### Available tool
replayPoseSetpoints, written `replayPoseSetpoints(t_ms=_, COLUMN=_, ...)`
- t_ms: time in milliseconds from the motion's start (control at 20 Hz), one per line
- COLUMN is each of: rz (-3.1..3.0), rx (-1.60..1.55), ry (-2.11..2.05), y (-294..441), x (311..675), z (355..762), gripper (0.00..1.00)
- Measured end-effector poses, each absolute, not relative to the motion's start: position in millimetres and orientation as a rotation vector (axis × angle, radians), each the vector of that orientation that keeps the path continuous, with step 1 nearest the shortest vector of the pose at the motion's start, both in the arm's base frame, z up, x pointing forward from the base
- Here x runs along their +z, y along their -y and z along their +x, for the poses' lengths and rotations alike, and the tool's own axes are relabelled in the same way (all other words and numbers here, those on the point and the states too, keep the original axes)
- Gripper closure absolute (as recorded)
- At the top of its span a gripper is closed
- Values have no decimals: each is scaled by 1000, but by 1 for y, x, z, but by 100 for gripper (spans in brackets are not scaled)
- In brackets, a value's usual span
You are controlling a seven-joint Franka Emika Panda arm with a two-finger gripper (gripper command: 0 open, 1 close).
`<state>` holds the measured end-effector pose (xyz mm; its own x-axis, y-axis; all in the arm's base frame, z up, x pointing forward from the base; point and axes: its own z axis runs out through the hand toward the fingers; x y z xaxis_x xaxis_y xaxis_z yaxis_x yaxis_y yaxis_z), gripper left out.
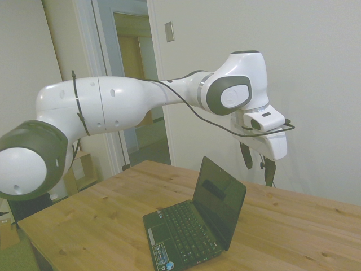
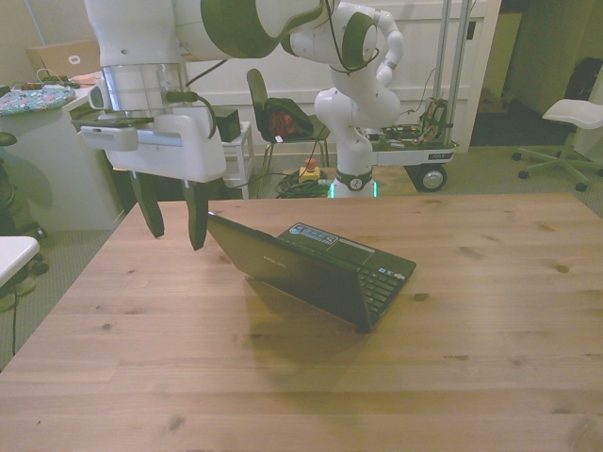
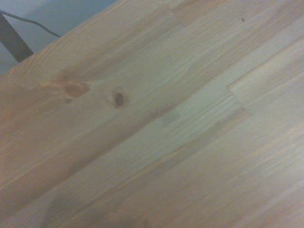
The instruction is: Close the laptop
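**Closing laptop: approach behind lid**

Side: gripper (image 1: pixel 259 163) open, empty, above and behind the laptop (image 1: pixel 194 226), which stands open on the table (image 1: pixel 299 226).
Front: fingers behind the lid; best push its top edge toward the keyboard.
Wrist: bare wood only.

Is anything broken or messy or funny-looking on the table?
Nothing stands out. The laptop sits flat on the wooden table with its lid up, and it looks whole. No spills or mess show. The claw hangs open in the air behind the lid, touching nothing.
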<state>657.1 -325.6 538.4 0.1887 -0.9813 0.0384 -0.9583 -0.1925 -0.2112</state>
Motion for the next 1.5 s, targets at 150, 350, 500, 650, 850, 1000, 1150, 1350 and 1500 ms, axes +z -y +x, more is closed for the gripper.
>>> replayPoseSetpoints(t_ms=150, rz=-2323, rx=-229, ry=-1866, y=304, x=527, z=678, gripper=0)
replayPoseSetpoints(t_ms=350, rz=-2329, rx=-177, ry=-1855, y=280, x=518, z=690, gripper=100)
replayPoseSetpoints(t_ms=500, rz=-2326, rx=-148, ry=-1855, y=262, x=526, z=691, gripper=100)
replayPoseSetpoints(t_ms=650, rz=-2327, rx=-125, ry=-1856, y=254, x=525, z=689, gripper=100)
replayPoseSetpoints(t_ms=850, rz=-2319, rx=-87, ry=-1880, y=260, x=516, z=681, gripper=100)
replayPoseSetpoints(t_ms=1000, rz=-2316, rx=-57, ry=-1890, y=260, x=512, z=674, gripper=100)
replayPoseSetpoints(t_ms=1150, rz=-2306, rx=-40, ry=-1906, y=264, x=508, z=666, gripper=100)
replayPoseSetpoints(t_ms=1350, rz=-2282, rx=-25, ry=-1947, y=281, x=502, z=654, gripper=100)
replayPoseSetpoints(t_ms=1500, rz=-2267, rx=-25, ry=-1967, y=292, x=500, z=649, gripper=100)
